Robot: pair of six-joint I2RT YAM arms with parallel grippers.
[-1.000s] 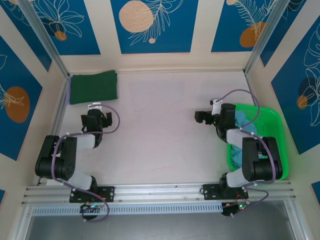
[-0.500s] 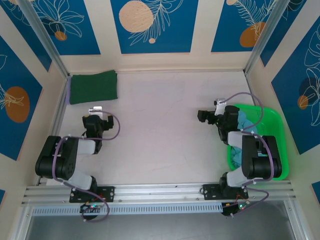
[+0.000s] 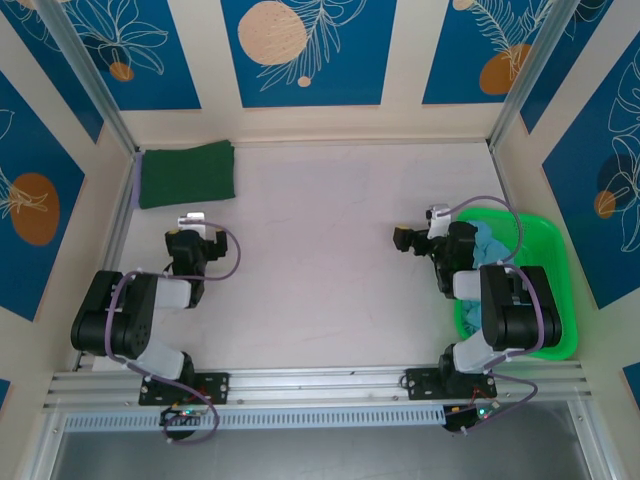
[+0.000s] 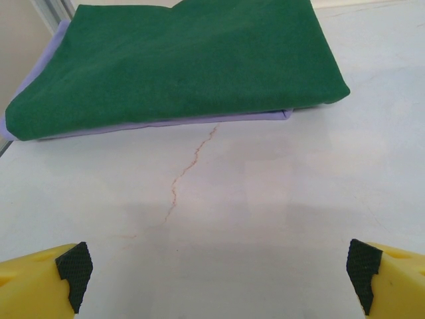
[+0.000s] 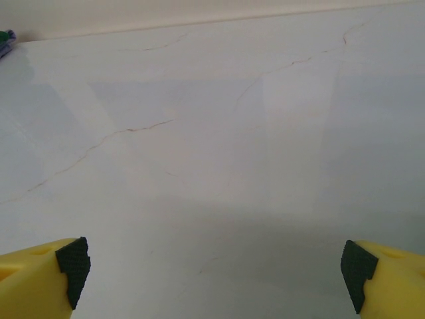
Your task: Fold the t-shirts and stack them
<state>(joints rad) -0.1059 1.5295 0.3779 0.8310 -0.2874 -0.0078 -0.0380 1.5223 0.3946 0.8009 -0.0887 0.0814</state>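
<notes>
Dark green cloth, the folded t-shirt [image 4: 179,60], lies flat on a lavender t-shirt [image 4: 33,78] that is also folded and shows as a thin border under it. This small stack sits in the far left corner of the tabletop [image 3: 320,220]. Light blue t-shirts [image 3: 488,240] lie crumpled in the bright green basket [image 3: 548,262] at the right edge. The left pincer [image 4: 218,269] is just in front of the stack, apart from it, with both jaws wide open and nothing between them. The right pincer [image 5: 214,264] is beside the left side of the basket, over bare tabletop, also wide open and holding nothing.
</notes>
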